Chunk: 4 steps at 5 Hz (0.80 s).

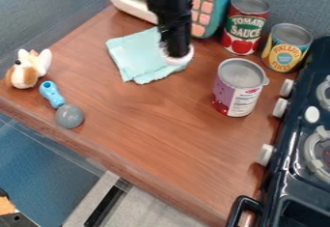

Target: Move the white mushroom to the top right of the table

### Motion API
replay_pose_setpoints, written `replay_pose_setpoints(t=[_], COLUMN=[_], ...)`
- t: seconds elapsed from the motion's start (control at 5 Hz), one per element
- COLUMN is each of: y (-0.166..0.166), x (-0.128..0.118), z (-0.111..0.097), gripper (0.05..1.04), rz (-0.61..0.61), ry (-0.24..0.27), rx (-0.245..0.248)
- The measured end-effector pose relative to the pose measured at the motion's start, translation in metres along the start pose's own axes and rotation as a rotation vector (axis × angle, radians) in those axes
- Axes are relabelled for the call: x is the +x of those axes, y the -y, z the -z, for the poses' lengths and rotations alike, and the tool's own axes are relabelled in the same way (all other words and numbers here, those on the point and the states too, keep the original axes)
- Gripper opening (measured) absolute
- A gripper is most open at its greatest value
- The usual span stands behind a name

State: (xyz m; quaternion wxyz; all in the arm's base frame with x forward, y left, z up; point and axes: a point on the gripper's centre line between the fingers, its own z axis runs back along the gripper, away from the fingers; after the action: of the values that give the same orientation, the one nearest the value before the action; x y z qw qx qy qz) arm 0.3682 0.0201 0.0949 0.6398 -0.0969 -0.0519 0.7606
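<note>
The black gripper hangs down near the back middle of the wooden table, over the right part of a light teal cloth. Around its lower tip shows the rounded rim of a white, slightly pinkish thing, the mushroom. The mushroom is at the cloth's right edge, and the gripper covers most of it from above. Whether the gripper holds it cannot be told.
Behind stands a teal toy microwave. At the back right are a red can, a yellow-blue can and a purple-white can. The cloth, dog toy, blue-handled utensil and stove surround the tabletop.
</note>
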Motion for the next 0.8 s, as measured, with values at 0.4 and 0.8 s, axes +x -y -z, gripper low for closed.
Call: replay_pose_setpoints(t=[0.4,0.8], y=[0.047,0.050], x=[-0.010,-0.040], z=[0.031,0.055], gripper=[0.227,0.227], rz=[0.067,0.158], ry=[-0.011,-0.002], rx=[0.026,0.070])
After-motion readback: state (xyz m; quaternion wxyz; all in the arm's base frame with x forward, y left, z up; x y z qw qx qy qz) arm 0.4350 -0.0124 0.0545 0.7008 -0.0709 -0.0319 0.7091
